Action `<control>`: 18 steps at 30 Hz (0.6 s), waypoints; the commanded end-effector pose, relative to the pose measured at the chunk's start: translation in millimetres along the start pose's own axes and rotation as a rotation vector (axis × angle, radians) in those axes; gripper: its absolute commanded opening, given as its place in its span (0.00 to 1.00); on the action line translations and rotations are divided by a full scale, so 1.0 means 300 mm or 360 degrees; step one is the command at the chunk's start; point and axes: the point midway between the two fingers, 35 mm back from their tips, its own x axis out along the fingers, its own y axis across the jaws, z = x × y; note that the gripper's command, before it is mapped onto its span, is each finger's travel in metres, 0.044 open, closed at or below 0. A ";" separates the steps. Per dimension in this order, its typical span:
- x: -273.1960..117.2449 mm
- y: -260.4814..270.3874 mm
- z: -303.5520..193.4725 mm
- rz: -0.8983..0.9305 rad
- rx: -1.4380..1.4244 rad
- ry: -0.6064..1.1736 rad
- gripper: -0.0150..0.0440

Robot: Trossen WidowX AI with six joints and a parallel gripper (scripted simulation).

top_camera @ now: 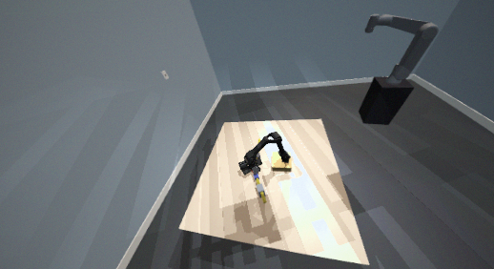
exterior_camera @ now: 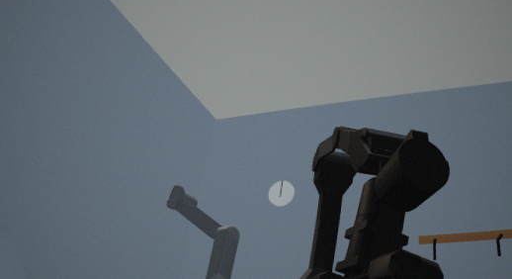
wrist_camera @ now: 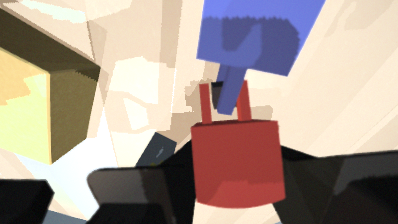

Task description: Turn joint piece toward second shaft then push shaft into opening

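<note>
The red square joint piece (wrist_camera: 239, 162) is between the fingers of my gripper (wrist_camera: 220, 137) (top_camera: 250, 165), which is shut on it. Its two prongs stand around the narrow tongue of the blue hinge piece (wrist_camera: 250, 32) (top_camera: 257, 176), which slants to the upper right in the wrist view. The joint's opening faces toward the hinge and is in view. In the top view a grey block (top_camera: 259, 188) and a yellow shaft end (top_camera: 263, 197) are in line beyond the blue piece. A small yellow part (top_camera: 259, 141) shows behind the arm; I cannot tell whether it is the second shaft.
A yellow box (top_camera: 281, 165) (wrist_camera: 25, 107) stands beside the gripper, at the left in the wrist view. A dark grey part (wrist_camera: 157, 148) shows just left of the red piece. The black arm (top_camera: 259, 146) (exterior_camera: 328, 223) arches above the wooden table top (top_camera: 210, 210).
</note>
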 end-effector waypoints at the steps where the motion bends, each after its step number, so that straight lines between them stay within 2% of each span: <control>1: 0.000 0.000 0.000 0.0000 0.0000 0.0000 0.41; 5: 0.000 0.000 0.000 0.0000 0.0000 0.0000 0.25; 18: 0.013 0.017 -0.003 0.0028 0.0175 -0.0132 0.25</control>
